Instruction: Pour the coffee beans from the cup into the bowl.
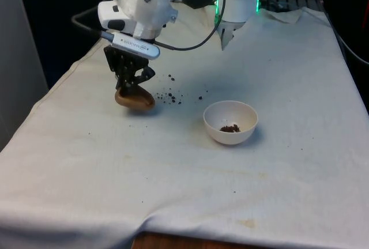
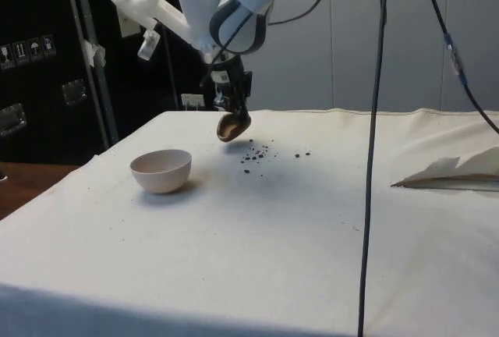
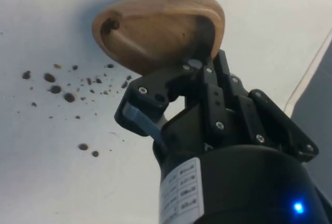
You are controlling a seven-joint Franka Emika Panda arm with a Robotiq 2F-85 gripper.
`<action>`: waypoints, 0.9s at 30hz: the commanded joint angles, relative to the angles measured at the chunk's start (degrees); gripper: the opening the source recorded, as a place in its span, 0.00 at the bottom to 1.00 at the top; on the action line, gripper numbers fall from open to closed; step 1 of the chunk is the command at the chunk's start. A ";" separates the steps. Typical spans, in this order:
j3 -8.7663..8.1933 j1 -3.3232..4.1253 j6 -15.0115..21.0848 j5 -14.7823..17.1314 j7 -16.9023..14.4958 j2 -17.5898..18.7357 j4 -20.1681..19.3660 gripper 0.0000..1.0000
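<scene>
Few coffee beans (image 1: 230,128) lie in the white bowl (image 1: 230,121) in the front view, while a scatter of spilled beans (image 1: 170,95) dots the table (image 1: 288,191) between the bowl and the wooden cup (image 1: 135,100). The hand (image 1: 130,83) is clamped on the cup's rim, holding it tipped over close above the cloth, well to the front view's left of the bowl. Judged from this, the pour is mostly spent and off target; done well, the cup's mouth would be carried over the bowl before tipping, and kept low.

Seen from the side, the cup (image 2: 233,125) hangs tilted just above the table, apart from the bowl (image 2: 161,170), with loose beans (image 2: 254,154) on the cloth beyond it.

At the wrist, the hand (image 3: 179,86) grips the cup (image 3: 158,29) by its wall, one finger inside. Its long axis lies near level, the mouth facing sideways and slightly up, towards the spilled beans (image 3: 57,86). One bean (image 3: 109,25) clings inside.
</scene>
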 commanded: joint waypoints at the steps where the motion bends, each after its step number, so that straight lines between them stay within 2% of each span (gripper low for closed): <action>1: 0.69 -0.57 0.69 1.15 -0.92 -0.17 -0.29 0.00; 3: 0.69 -0.57 0.74 2.06 -1.49 -0.17 -0.29 0.00; 4: 0.00 0.06 0.11 1.43 -0.86 0.00 0.00 0.00; 5: 0.74 -0.57 0.80 2.58 -1.78 -0.17 -0.29 0.00; 11: 0.80 -0.63 1.26 6.47 -4.35 0.00 -0.29 0.00; 12: 0.00 0.06 0.57 5.90 -3.84 0.11 0.00 0.00; 13: 0.80 -0.63 1.38 7.05 -4.76 0.00 -0.29 0.00; 19: 0.80 -0.63 1.78 11.34 -7.68 0.00 -0.52 0.00; 20: 0.00 0.06 0.86 11.00 -7.28 0.23 -0.11 0.00; 21: 0.80 -0.57 1.78 11.97 -8.08 0.06 -0.57 0.00; 27: 0.74 -0.69 2.12 16.04 -11.29 -0.06 -0.86 0.00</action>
